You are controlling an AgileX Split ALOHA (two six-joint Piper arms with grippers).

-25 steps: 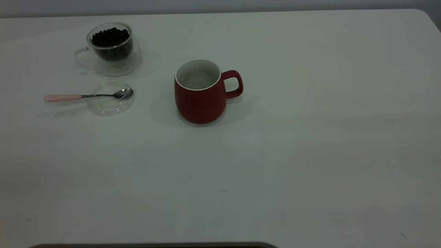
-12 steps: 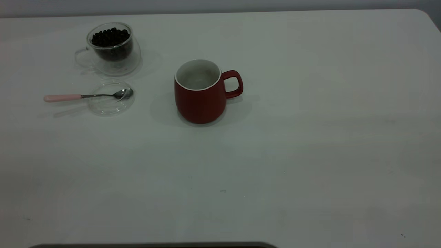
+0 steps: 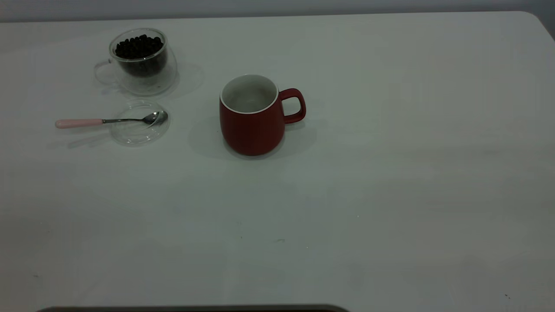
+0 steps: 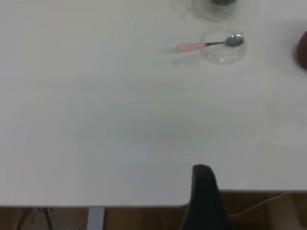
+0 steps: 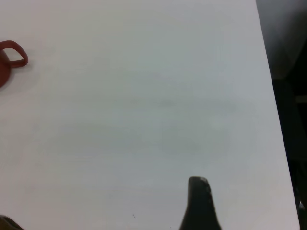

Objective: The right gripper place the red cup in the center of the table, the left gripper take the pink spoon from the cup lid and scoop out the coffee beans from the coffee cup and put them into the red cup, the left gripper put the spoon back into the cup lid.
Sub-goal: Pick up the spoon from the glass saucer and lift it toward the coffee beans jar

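Note:
The red cup stands upright and empty near the middle of the table, handle to the right. The coffee cup stands at the back left, full of coffee beans. The cup lid lies flat in front of it. The pink spoon rests with its bowl on the lid and its handle sticking out left. Neither gripper shows in the exterior view. In the left wrist view the left gripper hangs over the table's edge, far from the spoon. The right gripper is over bare table, far from the cup's handle.
The table's rounded corner is at the back right. A dark strip runs along the near edge. In the right wrist view the table's side edge drops off to a dark floor.

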